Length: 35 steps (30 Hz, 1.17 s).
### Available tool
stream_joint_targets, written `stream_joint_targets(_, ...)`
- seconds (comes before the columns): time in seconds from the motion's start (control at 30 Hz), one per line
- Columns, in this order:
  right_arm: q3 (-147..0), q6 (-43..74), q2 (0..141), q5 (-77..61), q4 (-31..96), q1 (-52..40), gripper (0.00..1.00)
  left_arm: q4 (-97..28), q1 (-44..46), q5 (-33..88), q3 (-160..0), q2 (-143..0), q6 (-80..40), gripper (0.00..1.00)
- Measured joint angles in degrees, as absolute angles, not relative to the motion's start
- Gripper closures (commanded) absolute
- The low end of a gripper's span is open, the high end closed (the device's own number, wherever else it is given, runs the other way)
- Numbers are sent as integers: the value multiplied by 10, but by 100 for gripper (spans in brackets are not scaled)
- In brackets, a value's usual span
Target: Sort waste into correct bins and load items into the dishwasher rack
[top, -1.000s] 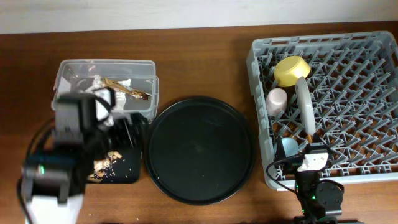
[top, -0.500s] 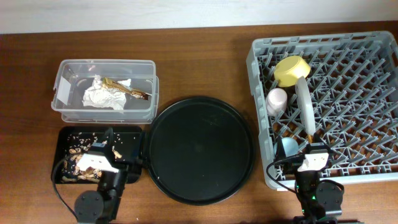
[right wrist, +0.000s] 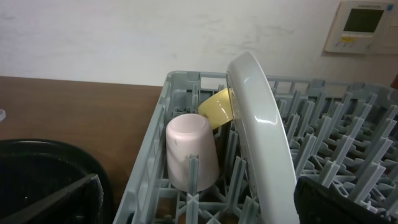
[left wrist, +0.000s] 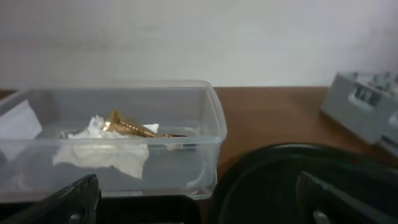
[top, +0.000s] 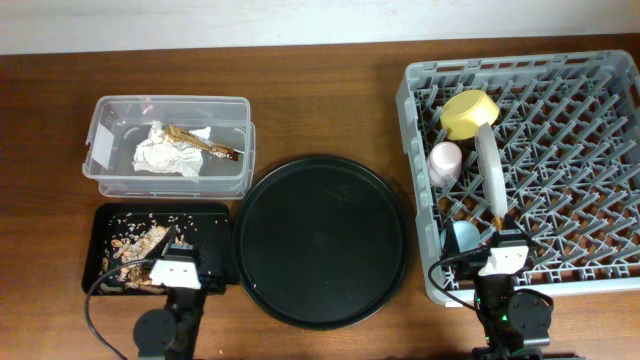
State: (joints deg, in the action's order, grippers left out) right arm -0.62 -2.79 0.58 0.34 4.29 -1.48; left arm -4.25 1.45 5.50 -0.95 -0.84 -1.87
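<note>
The grey dishwasher rack holds the yellow bowl, the pink cup, the pale plate on edge and the blue cup. A wooden chopstick end shows by the plate's foot. The clear tub holds the white napkin and the brown-and-gold wrapper. The flat black tray holds food scraps. My left gripper is open and empty at the tray's front. My right gripper is open and empty at the rack's front edge.
The large round black tray lies between the bins and the rack. In the right wrist view the pink cup, the bowl and the plate stand just ahead. The tub fills the left half of the left wrist view.
My left arm has pulled back from over the tub and flat tray to the table's front edge, uncovering the scraps. The right arm has not moved.
</note>
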Motion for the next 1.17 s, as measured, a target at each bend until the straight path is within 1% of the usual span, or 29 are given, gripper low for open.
stream_joint_targets(0.2, -6, -28, 6, 3, 43, -15, 1, -43, 23, 55, -10, -8, 22, 1)
stream_joint_targets(1.17, -6, -28, 6, 3, 43, -15, 1, -43, 23, 53, -10, -8, 26, 1)
